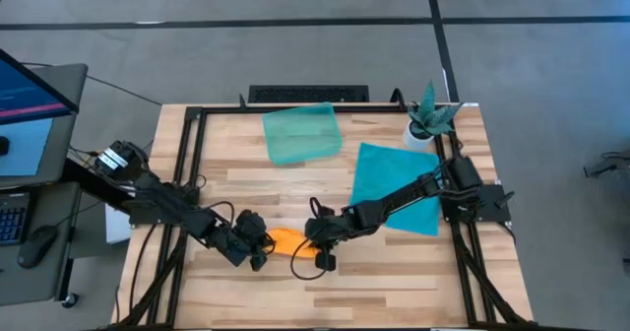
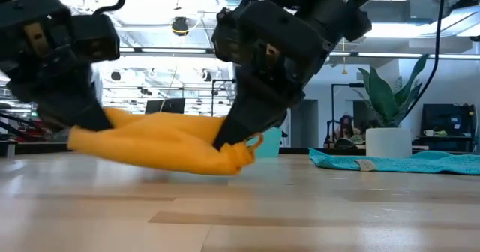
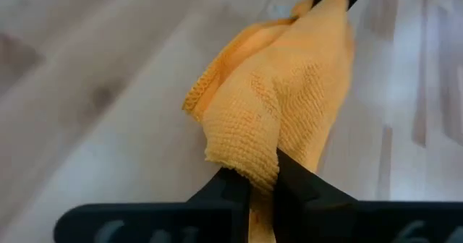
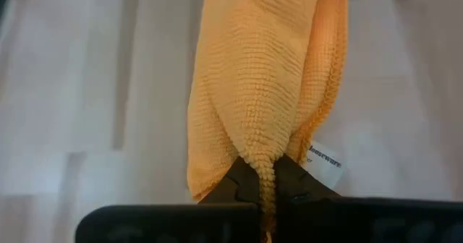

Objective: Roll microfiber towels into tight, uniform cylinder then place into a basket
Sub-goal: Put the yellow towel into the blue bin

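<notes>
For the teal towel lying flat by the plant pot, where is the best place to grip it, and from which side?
Probably the corner of the teal towel nearest the basket, approached from above: it lies flat, so only edges give purchase. Both the left gripper and right gripper are busy pinching the orange towel.

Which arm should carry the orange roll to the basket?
Right, probably. Both hands, left and right, pinch the orange towel, but the basket lies nearer the right gripper.

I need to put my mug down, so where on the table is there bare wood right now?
Bare wood lies along the near edge in front of both grippers, and in the far left corner beside the basket. The middle is crowded: the left gripper and right gripper hold the orange towel; the teal towel fills the right side.
</notes>
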